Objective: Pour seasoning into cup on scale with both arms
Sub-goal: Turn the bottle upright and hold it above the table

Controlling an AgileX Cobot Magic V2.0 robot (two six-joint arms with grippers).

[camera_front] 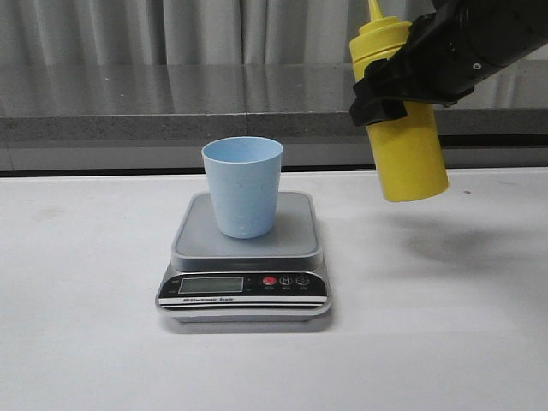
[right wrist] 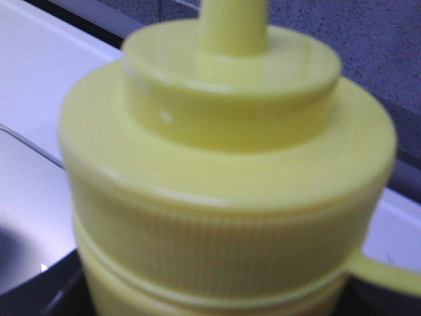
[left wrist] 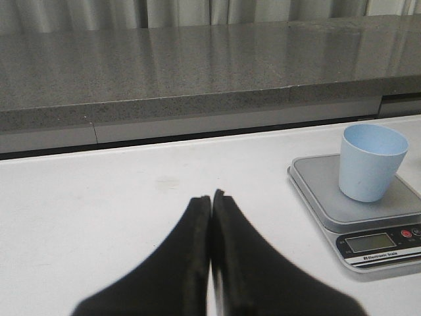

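Two claws show across the views, and only one carries anything. Nearest in the front view, the scale [camera_front: 244, 267] sits on the white tabletop [camera_front: 86, 342], its black front panel with the LCD display [camera_front: 210, 285] and red button [camera_front: 270, 281] facing the camera. On the grey platform behind that panel stands the light blue cup [camera_front: 242, 187], upright and mouth open, roughly centred on the steel. To the right of the scale and lifted clear of the tabletop hangs the yellow seasoning bottle [camera_front: 409, 154], nearly upright with a slight lean, its nozzle reaching the top edge of the view; a soft shadow lies on the tabletop below it. The right claw [camera_front: 385, 94] is clamped around the bottle's upper body just under the cap, coming in from the upper right. The right wrist view is filled by the bottle's ribbed yellow cap [right wrist: 227, 197] and nozzle base, blurred by closeness, with a yellow tether strip leaving at one side. In the left wrist view, the left claw [left wrist: 212, 204] has its two black fingers pressed together with nothing between them, held over bare tabletop well apart from the scale [left wrist: 368, 217] and cup [left wrist: 371, 161]. Farthest back runs a grey speckled ledge [camera_front: 128, 98] with pale curtains [camera_front: 128, 30] behind it.
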